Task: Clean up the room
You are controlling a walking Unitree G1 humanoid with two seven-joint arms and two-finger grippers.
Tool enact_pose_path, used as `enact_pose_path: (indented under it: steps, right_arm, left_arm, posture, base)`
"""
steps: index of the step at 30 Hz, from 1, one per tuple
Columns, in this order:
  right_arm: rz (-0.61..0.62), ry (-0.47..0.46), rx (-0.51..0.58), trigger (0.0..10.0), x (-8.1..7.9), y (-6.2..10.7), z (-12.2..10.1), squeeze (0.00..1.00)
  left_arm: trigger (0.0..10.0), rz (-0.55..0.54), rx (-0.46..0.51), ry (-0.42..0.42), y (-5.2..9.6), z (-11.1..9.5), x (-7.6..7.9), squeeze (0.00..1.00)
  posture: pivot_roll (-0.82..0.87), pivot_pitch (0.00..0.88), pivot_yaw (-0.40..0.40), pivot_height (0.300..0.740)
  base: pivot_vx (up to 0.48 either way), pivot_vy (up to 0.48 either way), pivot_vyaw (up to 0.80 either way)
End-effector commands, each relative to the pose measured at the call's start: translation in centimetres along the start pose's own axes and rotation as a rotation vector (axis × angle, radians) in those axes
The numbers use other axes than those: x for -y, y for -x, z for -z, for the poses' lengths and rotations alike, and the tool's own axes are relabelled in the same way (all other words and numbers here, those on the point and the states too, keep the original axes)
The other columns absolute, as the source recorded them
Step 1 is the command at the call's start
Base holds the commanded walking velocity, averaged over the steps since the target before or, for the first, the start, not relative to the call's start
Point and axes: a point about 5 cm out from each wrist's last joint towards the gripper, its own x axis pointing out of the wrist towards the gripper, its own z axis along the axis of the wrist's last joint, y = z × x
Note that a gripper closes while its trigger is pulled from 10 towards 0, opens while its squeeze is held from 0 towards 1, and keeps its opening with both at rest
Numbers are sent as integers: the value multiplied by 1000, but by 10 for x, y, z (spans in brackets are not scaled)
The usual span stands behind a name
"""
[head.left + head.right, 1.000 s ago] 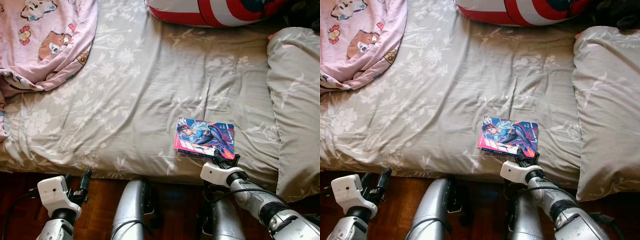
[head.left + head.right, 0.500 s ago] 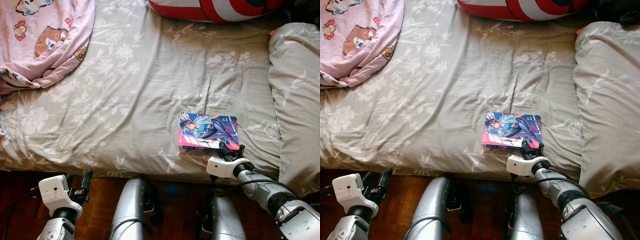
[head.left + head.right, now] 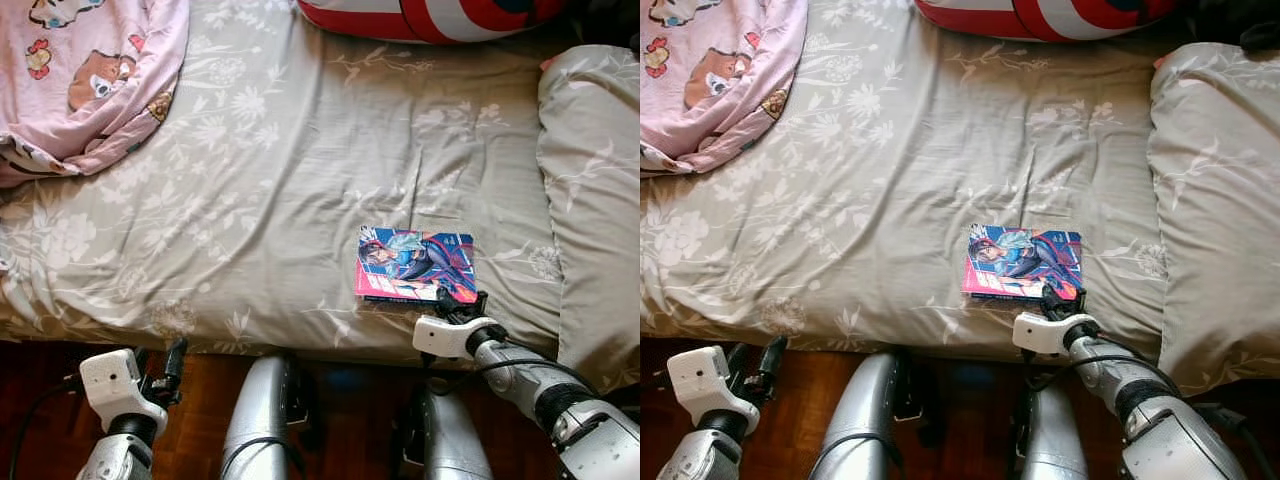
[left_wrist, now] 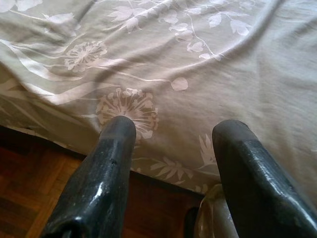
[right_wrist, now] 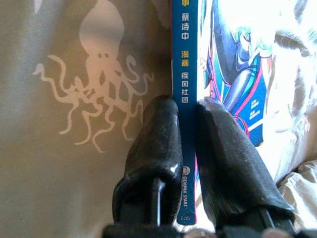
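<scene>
Comic book glossy, blue spine, colourful cover; right gripper fingers clamped on spine; left gripper fingers apart.

the pink blanket with cartoon prints runs off the head views' top and left edges. the red, white and blue cushion is cut by the top edge, its design incomplete. the grey pillow continues past the right edge. the comic book has its near right corner covered by the right pincer; in the right wrist view its cover is overexposed and cropped, and the small print low on the spine cannot be read fully. the bed extends past the top and side edges of the left wrist view.
</scene>
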Motion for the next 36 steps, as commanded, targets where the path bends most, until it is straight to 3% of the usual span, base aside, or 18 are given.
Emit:
enact_pose_path:
  steps: [1, 2, 3, 5, 7, 8, 9, 10, 20, 24, 25, 26, 27, 28, 30, 31, 36]
  right_arm:
    - [-80, -1, -10, 10000, -21, 7, 2, 282]
    - [-80, -1, -10, 10000, -21, 7, 2, 282]
    - [-81, -3, -11, 10000, -21, 7, 2, 361]
    - [-83, -11, -12, 10000, -21, 7, 2, 361]
    - [-88, -11, -4, 10000, -22, 7, 1, 573]
    - [-88, -10, -5, 10000, -22, 7, 1, 820]
    - [-88, -14, -7, 10000, -22, 7, 1, 831]
    - [-89, -17, -9, 10000, -22, 7, 1, 1000]
    - [-109, -58, -20, 10000, -24, 7, 0, 1000]
    - [-106, -117, -42, 10000, -22, 6, 0, 1000]
    - [-106, -111, -41, 10000, -22, 6, 0, 988]
    - [-107, -116, -43, 10000, -22, 6, 0, 494]
    - [-107, -120, -44, 10000, -23, 6, 0, 494]
    - [-99, -134, -52, 10000, -22, 6, 1, 259]
    - [-87, -162, -62, 10000, -19, 5, 2, 208]
    - [-84, -185, -69, 10000, -19, 5, 2, 0]
    - [-97, -223, -56, 10000, -22, 6, 0, 0]
  left_arm:
    - [10000, -23, -64, -1, 8, 12, -6, 0]
    - [10000, -23, -64, -1, 8, 12, -6, 0]
    - [10000, -24, -64, -2, 8, 12, -6, 0]
    - [10000, -24, -68, -3, 7, 13, -6, 0]
    - [10000, -16, -73, -8, 6, 14, -5, 0]
    - [10000, -16, -73, -7, 6, 14, -5, 0]
    - [10000, -16, -72, -5, 5, 14, -5, 0]
    - [10000, -15, -71, -3, 4, 14, -4, 0]
    - [10000, -11, -56, 2, -3, 12, -2, 0]
    - [10000, -8, -46, 5, -9, 11, 0, 0]
    - [10000, -5, -41, 6, -12, 10, 1, 0]
    - [10000, -4, -38, 8, -13, 10, 2, 0]
    - [10000, -4, -35, 10, -14, 10, 2, 0]
    - [10000, -1, -29, 13, -17, 9, 4, 0]
    - [10000, 1, -26, 15, -20, 8, 5, 0]
    - [10000, 2, -25, 17, -22, 9, 5, 0]
    - [10000, 7, -20, 27, -28, 10, 7, 0]
  posture:
    - [209, 464, 63, 647]
    - [209, 464, 63, 647]
    - [207, 454, 62, 647]
    - [206, 451, 62, 647]
    - [206, 447, 60, 647]
    - [206, 445, 61, 647]
    - [205, 442, 59, 647]
    - [206, 440, 59, 647]
    - [202, 417, 54, 647]
    - [195, 403, 52, 647]
    - [194, 394, 51, 647]
    - [194, 392, 51, 647]
    - [194, 392, 51, 647]
    - [192, 383, 49, 647]
    - [189, 374, 47, 647]
    - [184, 364, 43, 647]
    - [177, 340, 36, 647]
  base:
    - [0, 0, 0]
    - [0, 0, 0]
    - [0, 0, 0]
    - [0, 0, 0]
    - [0, 0, 0]
    - [0, 0, 0]
    - [0, 0, 0]
    - [0, 0, 0]
    - [0, 0, 0]
    - [0, 0, 0]
    - [0, 0, 0]
    - [0, 0, 0]
    - [0, 0, 0]
    - [0, 0, 0]
    - [0, 0, 0]
    - [0, 0, 0]
    - [0, 0, 0]
